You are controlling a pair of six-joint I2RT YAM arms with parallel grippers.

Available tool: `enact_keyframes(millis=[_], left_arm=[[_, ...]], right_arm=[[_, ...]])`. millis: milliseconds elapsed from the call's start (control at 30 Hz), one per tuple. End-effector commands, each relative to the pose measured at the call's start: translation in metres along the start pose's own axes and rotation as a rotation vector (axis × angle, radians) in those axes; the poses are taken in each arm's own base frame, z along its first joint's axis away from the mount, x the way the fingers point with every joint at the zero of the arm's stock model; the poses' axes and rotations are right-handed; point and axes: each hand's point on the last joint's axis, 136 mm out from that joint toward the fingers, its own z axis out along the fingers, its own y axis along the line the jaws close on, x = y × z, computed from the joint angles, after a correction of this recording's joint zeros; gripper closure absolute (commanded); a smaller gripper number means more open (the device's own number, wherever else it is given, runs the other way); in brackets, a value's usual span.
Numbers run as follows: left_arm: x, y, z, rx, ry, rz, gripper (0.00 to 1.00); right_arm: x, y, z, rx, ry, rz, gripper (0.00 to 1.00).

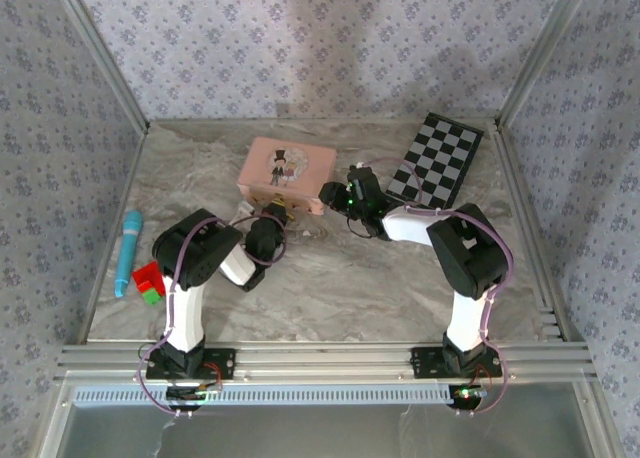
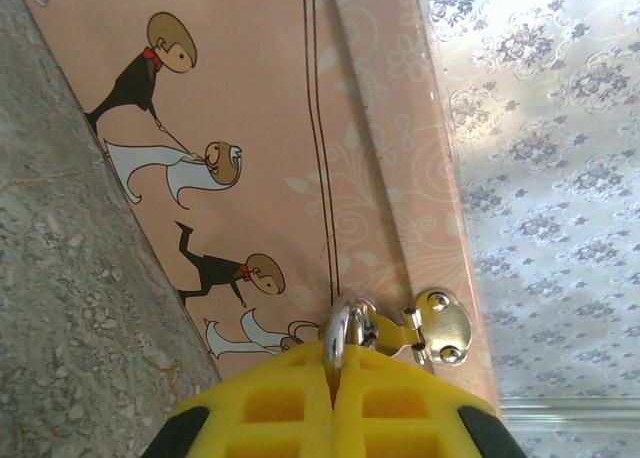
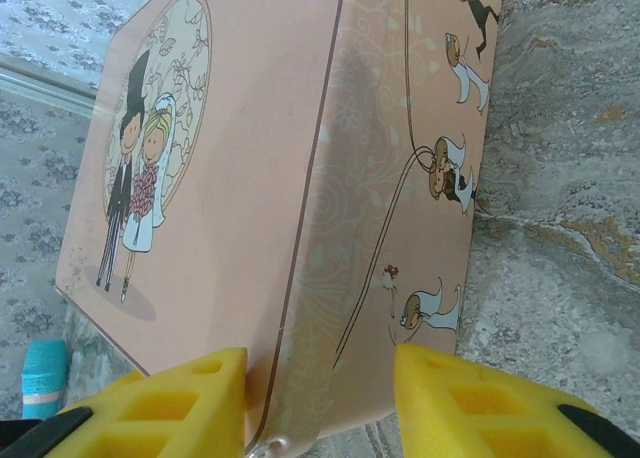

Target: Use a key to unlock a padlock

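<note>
The pink picture-lidded box (image 1: 285, 170) lies at the back middle of the table. At its front wall my left gripper (image 1: 273, 218) is shut on the padlock. In the left wrist view the padlock's silvery shackle (image 2: 343, 330) sticks out from between the closed yellow pads (image 2: 285, 403), threaded through the box's shiny hasp (image 2: 441, 325). The brass body is hidden between the pads. My right gripper (image 1: 338, 194) is at the box's right end. It stands open (image 3: 320, 398), its fingers (image 3: 470, 403) straddling a lower corner of the box (image 3: 250, 178) with a gap on each side.
A black-and-white checkerboard (image 1: 437, 158) lies aslant at the back right. A teal pen (image 1: 128, 250) and a red and green block (image 1: 148, 281) lie at the left edge. Patterned walls and metal rails enclose the marbled table (image 1: 340, 278).
</note>
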Motion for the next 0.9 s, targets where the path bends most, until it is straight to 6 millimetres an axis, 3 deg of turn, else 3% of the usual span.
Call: enact_keyframes(millis=[0, 167, 333, 467, 633, 733, 867], left_arm=[[-0.037, -0.009, 0.002, 0.032, -0.174, -0.04, 1.0], [-0.038, -0.014, 0.001, 0.039, -0.157, -0.013, 1.0], [-0.032, -0.009, 0.001, 0.015, -0.114, -0.03, 1.0], [-0.024, -0.009, 0.004, -0.014, -0.06, -0.042, 1.0], [-0.014, -0.01, 0.004, -0.063, 0.015, -0.029, 1.0], [-0.011, -0.012, 0.001, -0.07, 0.04, -0.034, 1.0], [-0.009, -0.013, -0.002, -0.074, 0.057, -0.032, 1.0]], right_arm=[[0.017, -0.057, 0.002, 0.209, 0.055, -0.023, 0.58], [0.01, -0.035, -0.001, 0.134, 0.06, -0.121, 0.56], [0.009, -0.001, -0.03, 0.082, 0.065, -0.388, 0.45], [0.032, 0.015, -0.057, 0.068, 0.151, -0.6, 0.43], [0.084, 0.041, -0.072, -0.143, 0.336, -0.666, 0.44], [0.105, 0.052, -0.066, -0.22, 0.391, -0.667, 0.45], [0.114, 0.057, -0.043, -0.271, 0.395, -0.636, 0.46]])
